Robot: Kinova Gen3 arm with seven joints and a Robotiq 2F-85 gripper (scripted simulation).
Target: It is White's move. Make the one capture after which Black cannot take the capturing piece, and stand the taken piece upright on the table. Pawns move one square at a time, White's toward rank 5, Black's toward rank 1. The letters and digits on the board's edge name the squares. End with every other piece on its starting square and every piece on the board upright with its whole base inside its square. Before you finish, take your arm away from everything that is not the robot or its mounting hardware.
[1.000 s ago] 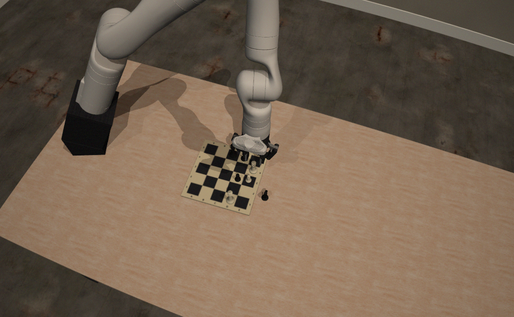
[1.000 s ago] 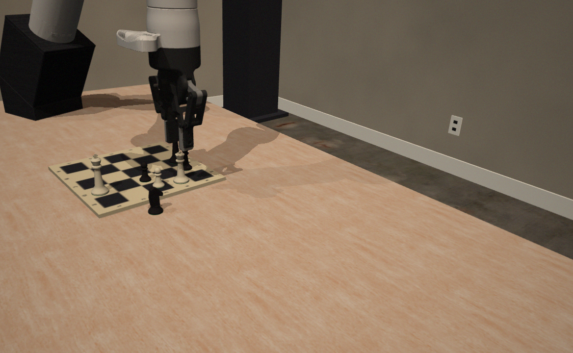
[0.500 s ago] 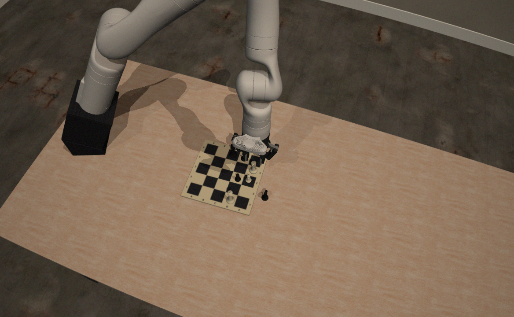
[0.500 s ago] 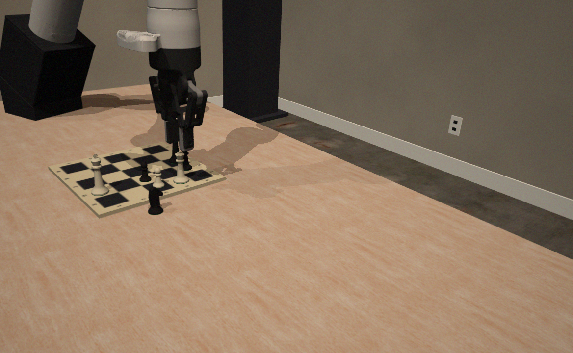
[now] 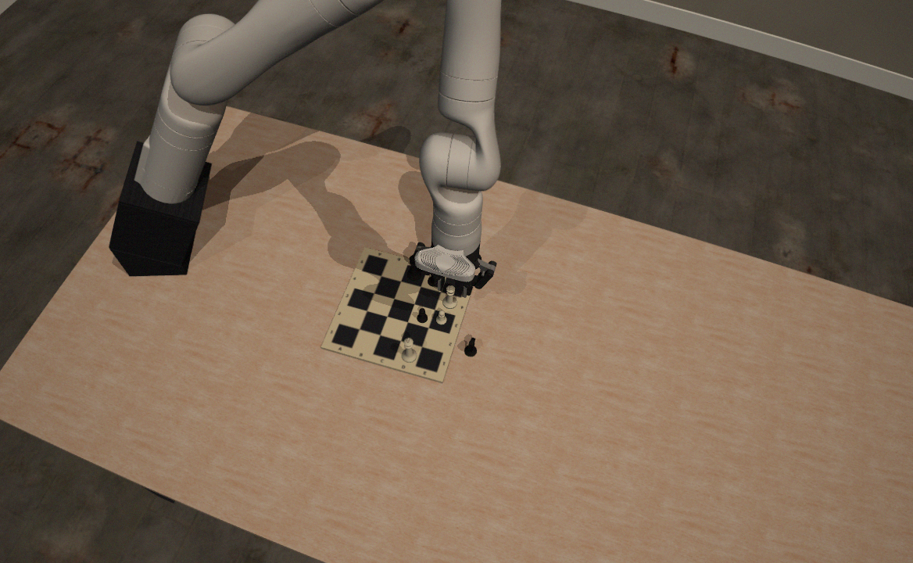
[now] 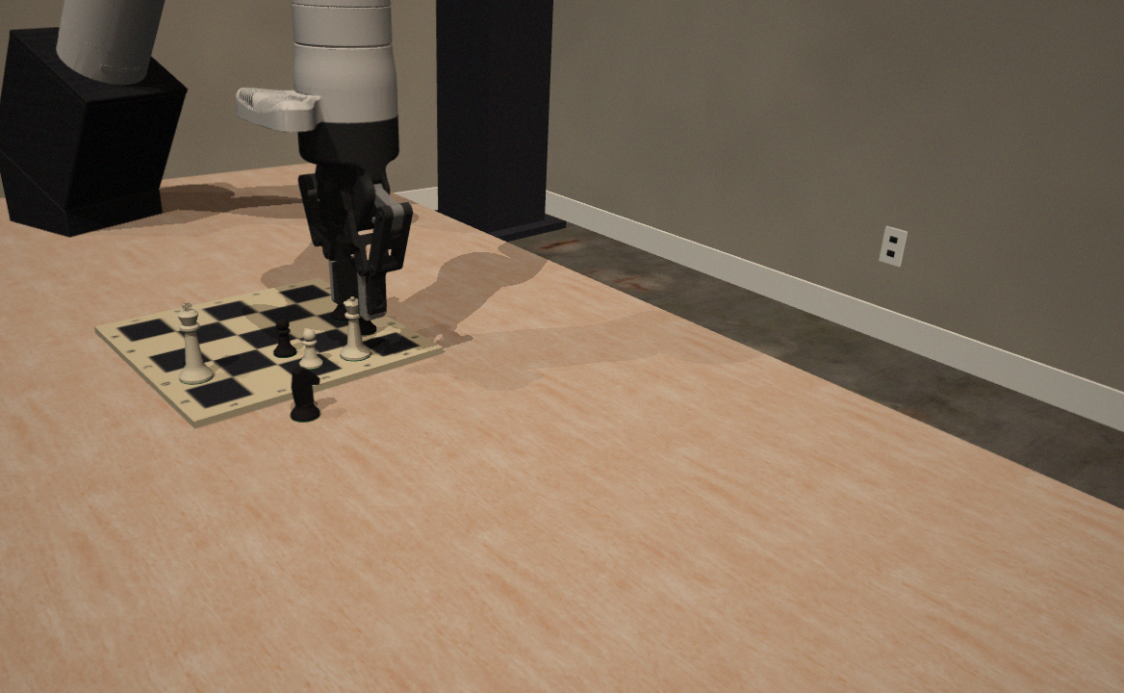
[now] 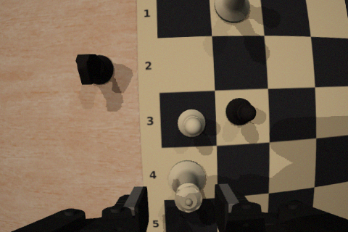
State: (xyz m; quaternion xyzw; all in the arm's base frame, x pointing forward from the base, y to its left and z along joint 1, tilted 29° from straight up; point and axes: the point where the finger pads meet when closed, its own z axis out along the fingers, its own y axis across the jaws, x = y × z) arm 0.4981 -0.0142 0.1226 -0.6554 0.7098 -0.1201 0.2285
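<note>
The board (image 5: 330, 343) (image 6: 152, 374) (image 7: 146, 90) holds a white king (image 5: 409, 349) (image 6: 192, 348) (image 7: 233, 5) on D1, a white pawn (image 5: 441, 317) (image 6: 309, 351) (image 7: 191, 125) on E3, a black pawn (image 5: 422, 315) (image 6: 283, 340) (image 7: 240, 112) on D3 and a white queen (image 5: 449, 297) (image 6: 354, 338) (image 7: 186, 175) on E4. A black knight (image 5: 470, 347) (image 6: 304, 397) (image 7: 95, 69) stands upright on the table beside rank 2. My gripper (image 5: 452, 285) (image 6: 359, 309) (image 7: 181, 201) is partly open, low over rank 5 behind the queen. Two black pieces stand under it, largely hidden; their kinds are unclear.
The table (image 5: 621, 392) (image 6: 635, 517) (image 7: 54, 152) extends around the board. The robot's black base block (image 5: 159, 234) (image 6: 88, 141) stands at the far left. The queen stands very near the fingers.
</note>
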